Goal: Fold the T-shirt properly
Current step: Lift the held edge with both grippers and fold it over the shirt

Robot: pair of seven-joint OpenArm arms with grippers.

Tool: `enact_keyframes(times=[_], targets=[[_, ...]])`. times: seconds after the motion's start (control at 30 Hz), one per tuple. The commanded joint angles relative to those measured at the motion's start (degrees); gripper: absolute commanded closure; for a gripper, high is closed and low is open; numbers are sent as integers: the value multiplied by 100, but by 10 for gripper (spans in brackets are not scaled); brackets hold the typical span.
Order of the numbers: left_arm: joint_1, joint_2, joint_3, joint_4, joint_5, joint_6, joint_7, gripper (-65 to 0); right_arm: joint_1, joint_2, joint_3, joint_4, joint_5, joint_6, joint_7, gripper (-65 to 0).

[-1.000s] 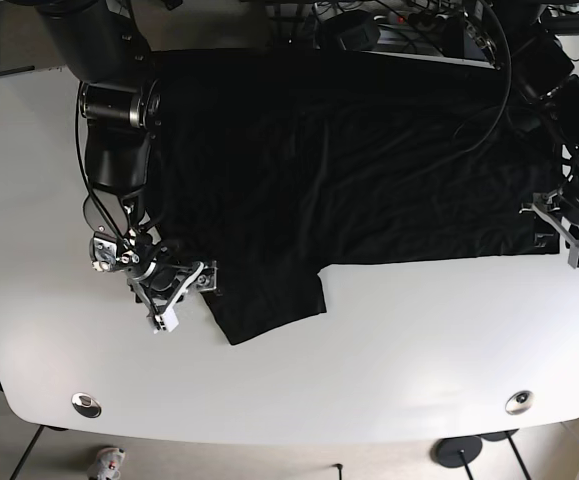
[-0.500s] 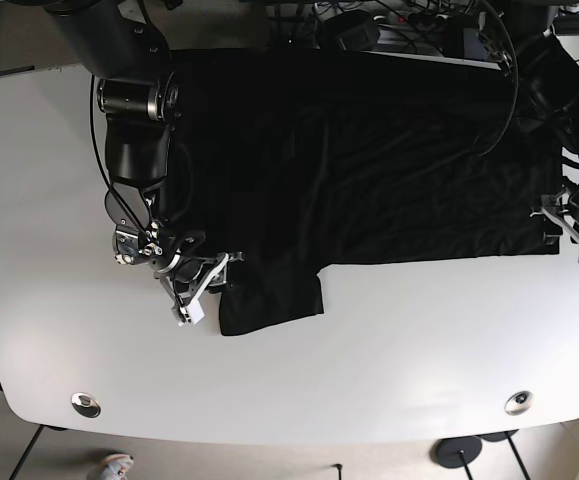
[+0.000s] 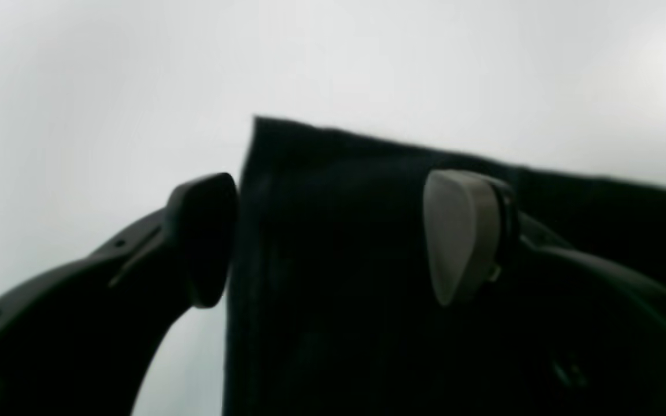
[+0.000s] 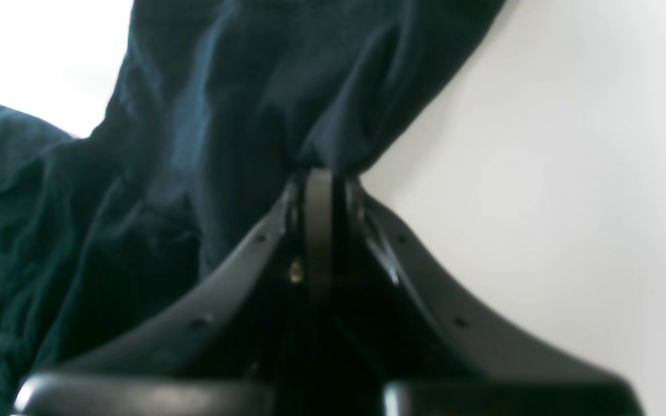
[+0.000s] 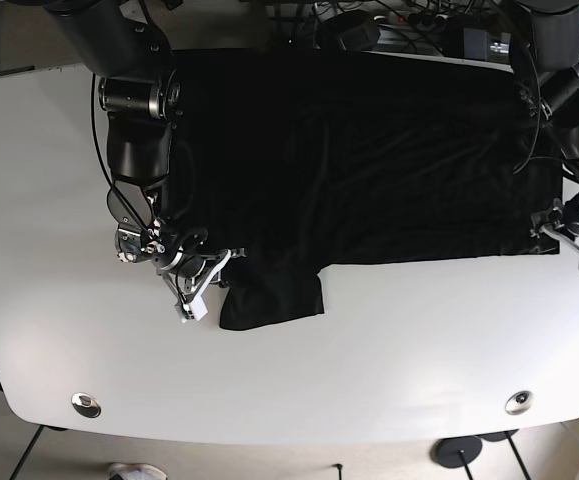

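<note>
1. Right gripper (image 4: 320, 190) clamped tight on a bunched sleeve edge of the black T-shirt (image 5: 369, 150).
2. Left gripper (image 3: 333, 237) spread apart, straddling the shirt's hem corner (one pad each side).
3. Shirt spread flat on the white bench (image 5: 389, 340).

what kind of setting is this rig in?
Likely a robotics lab or test bench. A bare white table holds only a black T-shirt, cables and electronics crowd its far edge, and stand bases sit on the floor.
</note>
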Motion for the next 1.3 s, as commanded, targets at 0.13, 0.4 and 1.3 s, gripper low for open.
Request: enact_keyframes(times=[0.13, 0.4, 1.3], targets=[[-137, -187, 12, 93, -97, -17, -206, -472, 140, 35, 19, 51, -18, 29, -35, -19], [162, -195, 12, 84, -97, -17, -206, -471, 132, 105, 28, 51, 9, 29, -35, -19], [619, 657, 65, 3548, -97, -312, 1403, 0, -475, 123, 28, 3347, -9, 29, -1353, -14]])
